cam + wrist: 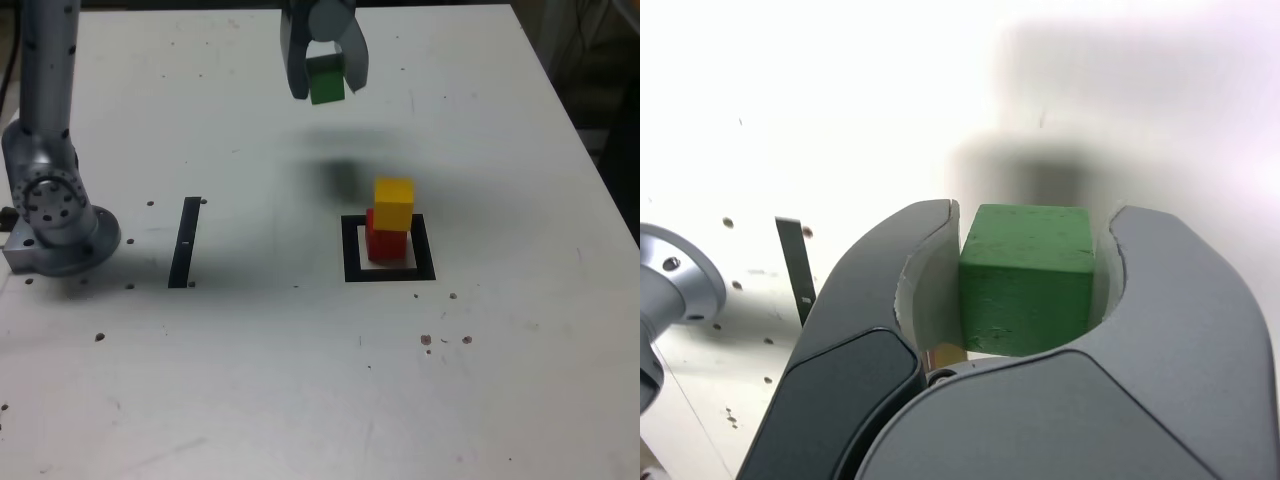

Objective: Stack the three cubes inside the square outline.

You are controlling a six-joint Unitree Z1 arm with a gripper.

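On my feed the gripper (326,80) is closed on the green cube (326,79), held aloft at the top of the exterior view, a little right of its middle, with a soft shadow on the tabletop (230,390) below. The yellow cube (394,204) sits on the red cube (385,243), right of centre in the frame, inside the square outline (425,248). What worries me most is the yellow one: it looks slightly offset towards the exterior view's right, so if I set green down off its middle, the top two could tip. Coming across too low, I could clip yellow with the fingers or with green's underside and knock it off. In the wrist view the jaws hide nearly all of the stack, only a yellowish sliver showing between them, so I could easily misjudge alignment. Letting go too high would drop green askew; opening the wide, curved jaws unevenly, or backing off sideways, could drag it off again.
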